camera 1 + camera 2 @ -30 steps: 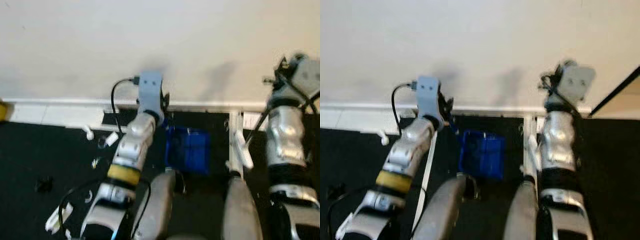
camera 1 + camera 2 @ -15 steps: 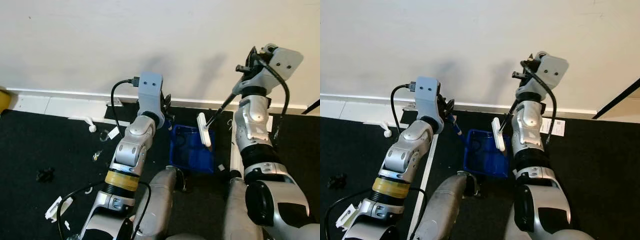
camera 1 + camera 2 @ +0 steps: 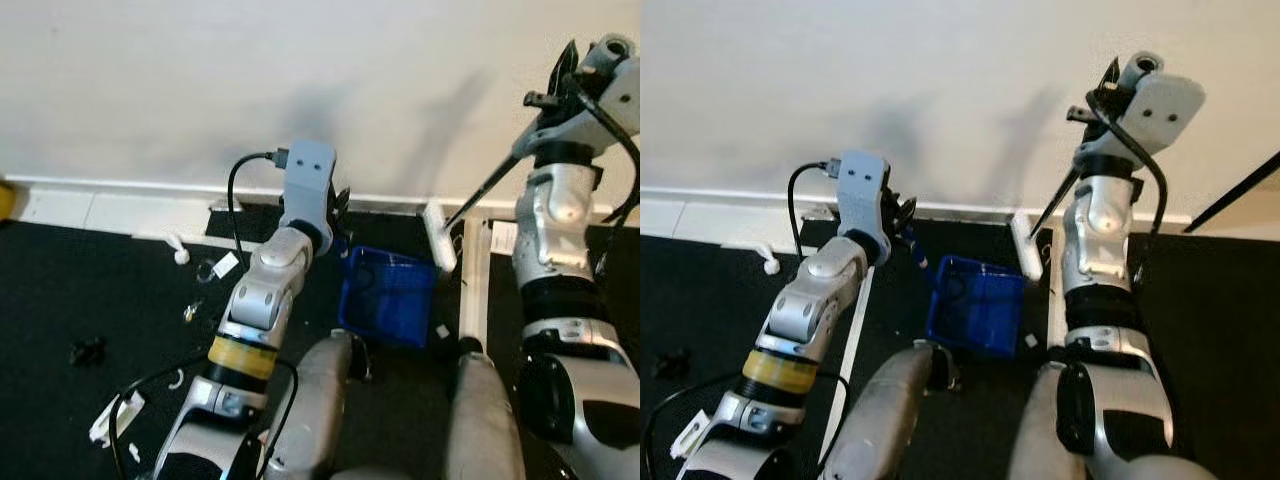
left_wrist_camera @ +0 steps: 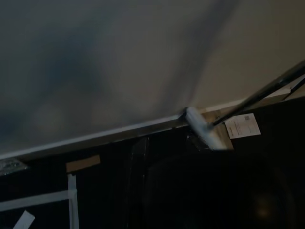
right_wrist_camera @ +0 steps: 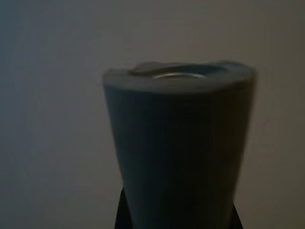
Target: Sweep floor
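The right gripper (image 3: pixel 1102 95) clasps the brush (image 3: pixel 438 236), its white head beside the baseboard. The left gripper (image 3: pixel 902 215) grips the blue dustpan (image 3: pixel 388 295) on the dark floor (image 3: pixel 100 290), with scraps (image 3: pixel 182 255) near the wall edge.

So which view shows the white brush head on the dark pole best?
The left eye view: the white brush head hangs beside the blue plastic dustpan, its dark pole rising to the right gripper. The right eye view matches. The left wrist view is dim; the right wrist view gives a blurred grey cylinder.
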You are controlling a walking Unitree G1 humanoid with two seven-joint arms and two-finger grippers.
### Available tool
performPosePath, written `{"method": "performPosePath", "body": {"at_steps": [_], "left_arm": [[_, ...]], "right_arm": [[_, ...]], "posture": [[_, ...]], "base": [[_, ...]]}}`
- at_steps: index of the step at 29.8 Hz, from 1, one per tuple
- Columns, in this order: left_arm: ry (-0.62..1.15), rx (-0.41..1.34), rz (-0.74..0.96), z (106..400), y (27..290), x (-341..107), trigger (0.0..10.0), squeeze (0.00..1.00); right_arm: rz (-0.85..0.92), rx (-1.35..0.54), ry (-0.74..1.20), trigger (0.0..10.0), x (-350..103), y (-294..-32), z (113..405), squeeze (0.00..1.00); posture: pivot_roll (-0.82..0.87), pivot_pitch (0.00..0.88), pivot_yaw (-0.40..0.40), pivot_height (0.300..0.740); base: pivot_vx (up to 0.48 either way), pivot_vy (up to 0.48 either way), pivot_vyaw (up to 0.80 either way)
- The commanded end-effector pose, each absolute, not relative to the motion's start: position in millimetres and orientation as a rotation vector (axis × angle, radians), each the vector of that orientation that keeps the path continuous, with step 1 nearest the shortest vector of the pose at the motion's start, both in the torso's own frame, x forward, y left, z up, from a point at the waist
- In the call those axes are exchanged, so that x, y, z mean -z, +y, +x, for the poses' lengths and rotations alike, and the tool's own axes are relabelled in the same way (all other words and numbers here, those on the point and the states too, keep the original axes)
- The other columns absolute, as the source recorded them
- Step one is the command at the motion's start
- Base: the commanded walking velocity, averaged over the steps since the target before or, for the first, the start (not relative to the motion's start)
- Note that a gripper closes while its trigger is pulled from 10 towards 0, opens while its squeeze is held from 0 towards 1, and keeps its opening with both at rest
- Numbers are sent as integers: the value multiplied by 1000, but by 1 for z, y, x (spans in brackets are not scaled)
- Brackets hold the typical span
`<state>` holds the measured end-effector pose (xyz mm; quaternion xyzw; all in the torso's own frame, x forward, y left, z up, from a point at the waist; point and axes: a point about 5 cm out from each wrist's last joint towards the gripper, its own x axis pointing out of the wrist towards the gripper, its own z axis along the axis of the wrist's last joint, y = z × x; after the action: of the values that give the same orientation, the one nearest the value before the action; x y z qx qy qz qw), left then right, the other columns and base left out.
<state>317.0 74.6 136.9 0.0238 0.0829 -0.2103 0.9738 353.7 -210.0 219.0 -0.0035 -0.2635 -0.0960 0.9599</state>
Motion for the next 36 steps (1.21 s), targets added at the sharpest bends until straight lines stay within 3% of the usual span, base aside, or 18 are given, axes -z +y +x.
{"method": "performPosePath", "body": {"at_steps": [1, 6, 14, 20, 23, 27, 36], "left_arm": [[260, 414, 78, 314, 85, -116, 10000, 0], [262, 413, 72, 313, 82, -114, 10000, 0], [264, 415, 67, 312, 80, -113, 10000, 0], [267, 416, 69, 311, 80, -113, 10000, 0], [268, 415, 70, 311, 81, -113, 10000, 0], [269, 422, 65, 309, 79, -114, 10000, 0], [265, 445, 57, 301, 80, -121, 10000, 0]], "right_arm": [[-34, 151, -528, 10000, -220, -206, 350, 0], [-88, 46, -344, 10000, -191, -202, 329, 0], [-86, 60, -235, 10000, -168, -196, 317, 0], [4, 148, -164, 10000, -139, -177, 308, 0], [5, 177, -198, 10000, -135, -173, 309, 0], [152, 223, -253, 10000, -129, -161, 319, 0], [294, 135, -262, 10000, -141, -120, 346, 0]], "posture": [[15, 344, 196, 740], [1, 360, 184, 740], [2, 366, 184, 740], [21, 369, 190, 740], [31, 373, 199, 740], [51, 376, 209, 740], [131, 381, 230, 740]], "base": [[0, 0, 0], [0, 0, 0], [0, 0, 0], [0, 0, 0], [0, 0, 0], [0, 0, 0], [0, 0, 0]]}}
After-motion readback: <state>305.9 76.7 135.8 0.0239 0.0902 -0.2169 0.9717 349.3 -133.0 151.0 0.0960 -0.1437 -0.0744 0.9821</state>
